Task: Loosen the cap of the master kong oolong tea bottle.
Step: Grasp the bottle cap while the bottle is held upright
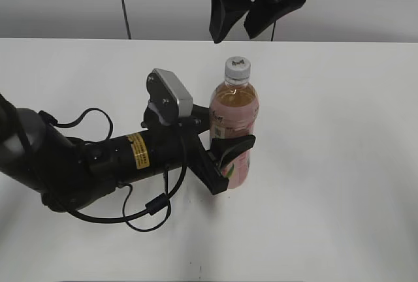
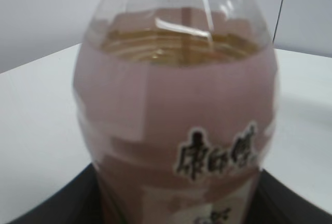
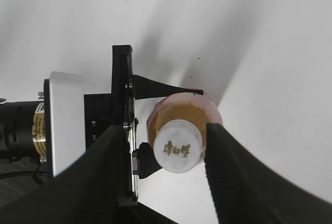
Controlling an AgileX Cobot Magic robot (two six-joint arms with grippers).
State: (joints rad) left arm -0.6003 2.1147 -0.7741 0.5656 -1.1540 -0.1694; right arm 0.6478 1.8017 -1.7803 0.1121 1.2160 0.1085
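The master kong oolong tea bottle (image 1: 234, 119) stands upright mid-table, with amber tea and a pink label. It fills the left wrist view (image 2: 176, 110). My left gripper (image 1: 228, 158) is shut on the bottle's lower body, one black finger on each side. The white cap (image 1: 238, 67) with its dark logo sits on the neck. My right gripper (image 1: 251, 17) hangs open above the bottle at the top of the exterior view. In the right wrist view its two fingers (image 3: 166, 154) straddle the cap (image 3: 178, 153) from above without touching it.
The white table (image 1: 339, 164) stretches all round the bottle. The left arm with its cable lies across the table's left side (image 1: 85, 164). A grey wall runs along the back.
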